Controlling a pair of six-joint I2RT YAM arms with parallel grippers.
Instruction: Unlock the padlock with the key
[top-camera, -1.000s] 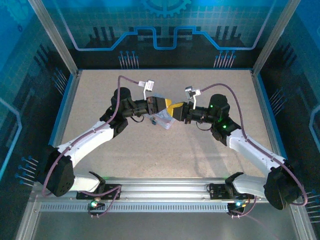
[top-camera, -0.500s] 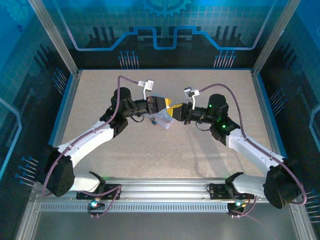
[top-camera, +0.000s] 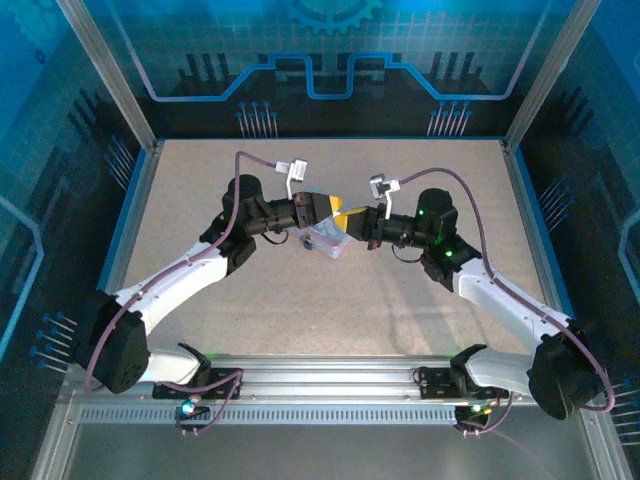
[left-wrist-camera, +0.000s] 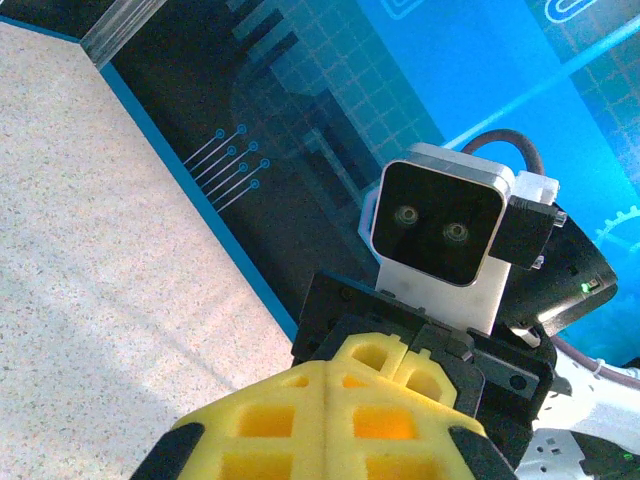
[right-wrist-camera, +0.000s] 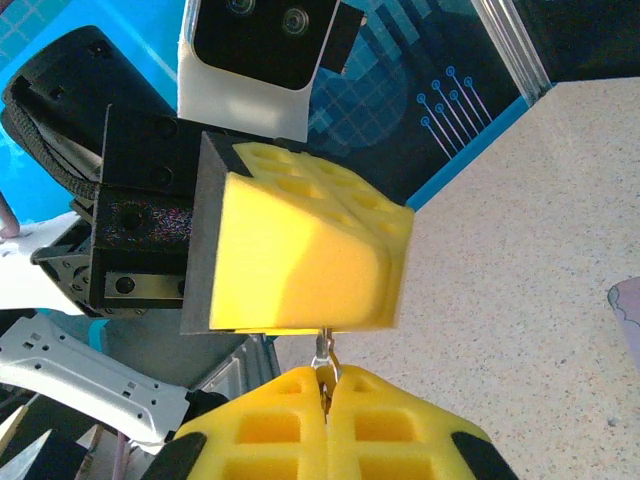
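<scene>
**A:** Top view first. Where do the arms meet?

**B:** Just behind the middle of the table (top-camera: 200, 180), which has a speckled beige top. The left gripper (top-camera: 322, 212) and right gripper (top-camera: 366, 226) face each other tip to tip, their yellow pads nearly touching.

**A:** Anything beneath them?

**B:** A pale, silvery, crinkled-looking thing (top-camera: 326, 240) lies on the table, partly covered by the left gripper.

**A:** Left wrist view. What state is the gripper in?

**B:** The left fingers are blocky yellow foam with square cut-outs, pressed together along a thin seam, so it is closed. I cannot tell whether anything sits in the seam. Straight ahead is the right wrist's white camera housing (left-wrist-camera: 445, 235) with a dark glossy face. Behind it stands a dark wall panel (left-wrist-camera: 230, 170) printed with circuit lines.

**A:** Right wrist view?

**B:** The right fingers are the same waffled foam. They are clamped on the key (right-wrist-camera: 322, 350), a thin bright metal sliver standing up out of their seam. Its upper end touches the underside of the left gripper's smooth yellow pad.
</scene>
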